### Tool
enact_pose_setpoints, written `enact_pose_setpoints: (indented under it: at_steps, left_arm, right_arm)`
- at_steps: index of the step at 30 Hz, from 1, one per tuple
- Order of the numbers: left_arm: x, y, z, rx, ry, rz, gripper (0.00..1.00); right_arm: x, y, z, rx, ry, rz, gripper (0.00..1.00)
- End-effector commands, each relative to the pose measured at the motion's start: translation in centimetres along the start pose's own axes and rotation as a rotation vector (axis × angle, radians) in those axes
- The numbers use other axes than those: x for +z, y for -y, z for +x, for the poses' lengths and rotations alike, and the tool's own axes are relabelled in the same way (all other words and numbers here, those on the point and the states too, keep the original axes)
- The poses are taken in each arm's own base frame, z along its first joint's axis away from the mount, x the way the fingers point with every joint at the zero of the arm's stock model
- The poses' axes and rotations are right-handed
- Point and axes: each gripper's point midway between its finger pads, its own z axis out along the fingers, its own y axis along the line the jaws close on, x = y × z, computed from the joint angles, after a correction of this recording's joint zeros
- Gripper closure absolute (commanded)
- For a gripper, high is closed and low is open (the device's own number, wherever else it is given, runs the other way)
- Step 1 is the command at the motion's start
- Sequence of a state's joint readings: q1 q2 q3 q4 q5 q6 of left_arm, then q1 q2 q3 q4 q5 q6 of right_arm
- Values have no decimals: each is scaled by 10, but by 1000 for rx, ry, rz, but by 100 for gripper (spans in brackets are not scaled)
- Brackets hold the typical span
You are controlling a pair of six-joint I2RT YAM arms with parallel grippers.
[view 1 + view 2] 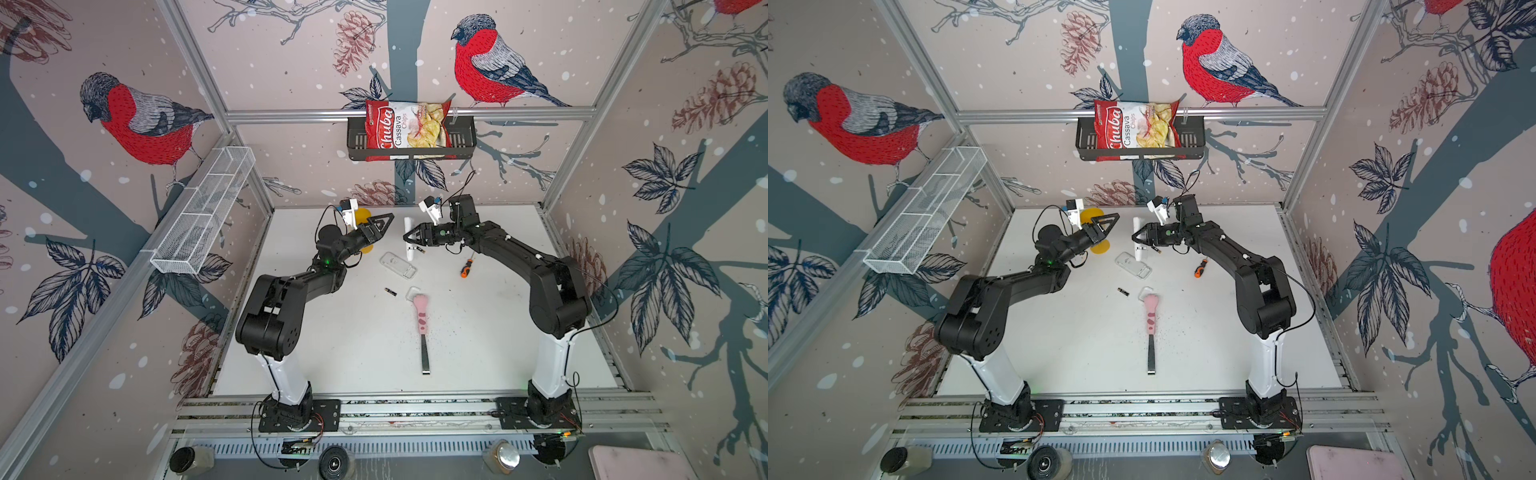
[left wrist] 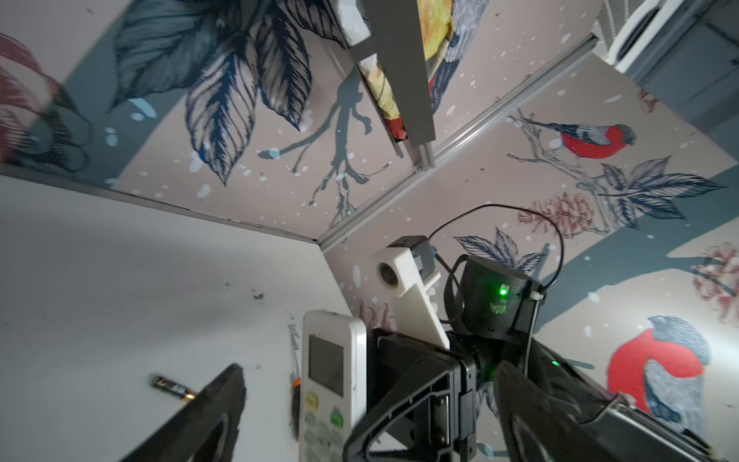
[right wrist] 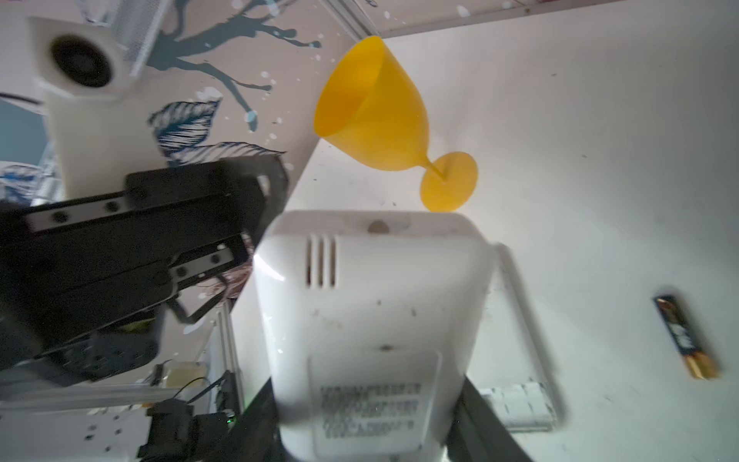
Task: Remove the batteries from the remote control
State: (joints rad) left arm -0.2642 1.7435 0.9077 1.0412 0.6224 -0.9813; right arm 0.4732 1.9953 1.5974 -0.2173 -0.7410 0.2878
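**Remote control** [image 1: 407, 226]: white and stood on end. Its display side faces the left arm and its labelled back faces the right wrist camera. Whether its foot touches the table [image 1: 332, 353] cannot be told.

**Right gripper** [image 1: 406, 240]: clamped across the remote control's lower body.

**Left gripper** [image 1: 385, 226]: jaws spread wide and holding nothing. It is raised just beside the remote control, clear of it.

**Batteries**: two in view, both out of the remote control and lying flat on the table.
- **First battery** [image 1: 420, 249]: just beside the remote control's foot, between it and the screwdriver [image 1: 466, 268].
- **Second battery** [image 1: 390, 291]: on open table, well apart from the first. It lies near the clear cover [image 1: 397, 265] and the pink-handled tool [image 1: 422, 318].

**Yellow goblet** [image 3: 376, 112]: near the back wall. In both top views the left gripper partly hides it.
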Motion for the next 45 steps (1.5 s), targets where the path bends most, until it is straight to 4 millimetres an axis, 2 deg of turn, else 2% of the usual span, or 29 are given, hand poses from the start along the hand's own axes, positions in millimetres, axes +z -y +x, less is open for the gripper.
enact_pose_setpoints:
  at_steps: [1,8,17,22,26,31,34,45]
  left_arm:
    - [-15,-13,10,81,19,-120,4]
    - [-39,-3,42,196,-1,-218,4]
    - [-72,0,70,245,-50,-295,4]
    - [-91,-2,79,262,-59,-340,4]
    - [-99,-5,82,266,-70,-373,4]
    - [-93,-5,81,227,-99,-381,4]
    - [-87,-5,84,191,-125,-375,4]
    - [-91,-2,87,175,-122,-363,4]
  right_arm:
    - [4,35,32,-9,-132,215,72]
    - [6,75,65,-68,-291,502,72]
    - [-7,105,96,-159,-402,667,72]
    - [-12,110,104,-197,-435,685,72]
    - [-13,104,104,-226,-422,672,72]
    - [-16,93,109,-321,-443,674,72]
    - [-16,97,116,-339,-483,689,69]
    - [-19,114,130,-318,-568,713,59]
